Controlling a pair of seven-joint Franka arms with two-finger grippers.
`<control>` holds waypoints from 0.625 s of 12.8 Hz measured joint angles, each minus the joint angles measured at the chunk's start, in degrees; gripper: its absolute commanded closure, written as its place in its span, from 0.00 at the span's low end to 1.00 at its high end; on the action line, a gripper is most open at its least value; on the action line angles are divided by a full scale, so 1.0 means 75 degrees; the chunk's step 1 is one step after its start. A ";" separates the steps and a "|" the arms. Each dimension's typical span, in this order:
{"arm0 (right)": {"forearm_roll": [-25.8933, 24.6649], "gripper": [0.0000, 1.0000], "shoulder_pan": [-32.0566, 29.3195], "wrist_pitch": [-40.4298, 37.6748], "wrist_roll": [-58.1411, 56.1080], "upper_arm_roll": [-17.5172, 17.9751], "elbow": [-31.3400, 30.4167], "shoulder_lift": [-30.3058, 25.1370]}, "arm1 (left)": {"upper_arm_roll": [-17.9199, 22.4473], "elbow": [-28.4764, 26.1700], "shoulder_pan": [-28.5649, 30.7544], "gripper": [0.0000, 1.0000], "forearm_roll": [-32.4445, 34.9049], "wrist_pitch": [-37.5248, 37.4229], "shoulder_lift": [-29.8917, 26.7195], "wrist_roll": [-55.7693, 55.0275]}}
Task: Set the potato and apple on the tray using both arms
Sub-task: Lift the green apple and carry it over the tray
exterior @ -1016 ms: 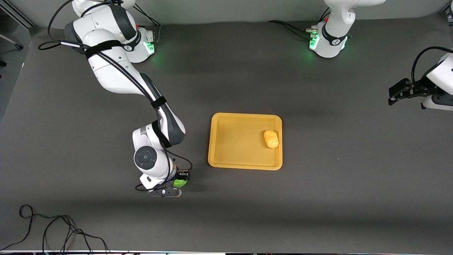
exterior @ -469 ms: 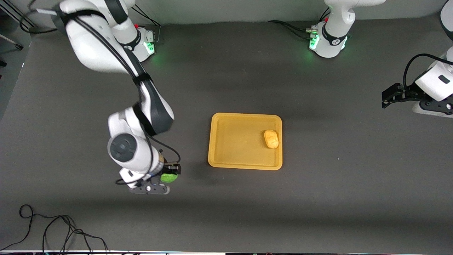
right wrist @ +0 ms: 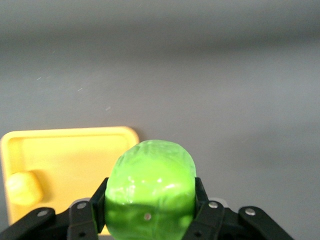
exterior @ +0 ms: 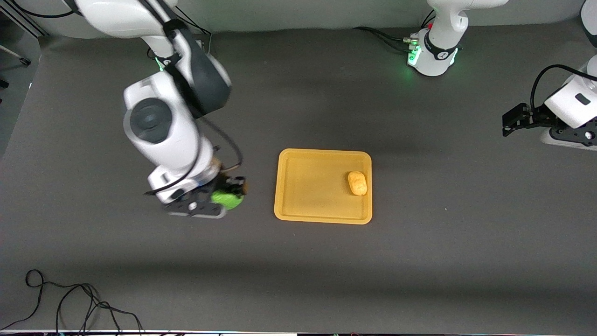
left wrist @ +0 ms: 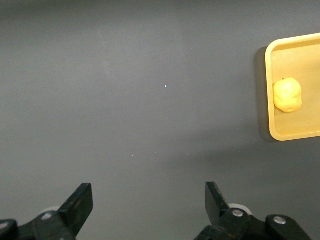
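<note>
Bumpy green apple (right wrist: 150,187) clamped in right gripper (exterior: 227,198) fingers, left gripper (left wrist: 147,202) fingers spread, waiting

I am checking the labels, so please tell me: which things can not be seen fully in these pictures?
- Apple: the right gripper covers part of it in the front view; the right wrist view's edge cuts its underside.
- Tray: cut by the left wrist view's edge; partly hidden by the apple in the right wrist view.
- Left gripper: only its open fingertips show in the left wrist view.

Left gripper (left wrist: 149,207) with fingers spread wide over bare dark table (left wrist: 150,100), orange-yellow tray (left wrist: 295,134) partly in view, yellow-tan potato (left wrist: 287,95) lying in it near the rim
</note>
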 measured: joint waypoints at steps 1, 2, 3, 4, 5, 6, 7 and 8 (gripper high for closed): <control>-0.0010 0.71 0.0354 0.0026 0.0552 0.0003 0.0024 0.0097 | -0.0001 0.0091 0.0000 0.00 -0.0002 -0.0111 -0.0006 0.0000; -0.0021 0.71 0.0680 0.0059 0.1007 0.0003 0.0103 0.0239 | -0.0005 0.0217 -0.0002 0.00 -0.0003 -0.0319 -0.0021 0.0000; -0.0030 0.71 0.0970 0.0091 0.1408 0.0003 0.0253 0.0425 | -0.0012 0.0402 -0.0005 0.00 -0.0003 -0.0585 -0.0039 0.0000; -0.0033 0.71 0.1225 0.0131 0.1736 0.0004 0.0442 0.0654 | -0.0015 0.0602 -0.0006 0.00 -0.0003 -0.0781 -0.0064 0.0000; -0.0034 0.71 0.1455 0.0175 0.1939 0.0001 0.0656 0.0933 | -0.0016 0.0733 -0.0006 0.00 -0.0003 -0.0850 -0.0092 0.0000; -0.0037 0.71 0.1657 0.0277 0.2066 -0.0001 0.0873 0.1274 | -0.0015 0.0794 -0.0006 0.00 -0.0003 -0.0860 -0.0109 0.0000; -0.0040 0.71 0.1792 0.0529 0.2129 -0.0004 0.0993 0.1601 | -0.0014 0.0793 -0.0005 0.00 -0.0003 -0.0860 -0.0103 0.0000; -0.0045 0.71 0.1863 0.0860 0.2152 -0.0008 0.1049 0.1936 | -0.0013 0.0782 -0.0005 0.00 -0.0003 -0.0860 -0.0085 0.0000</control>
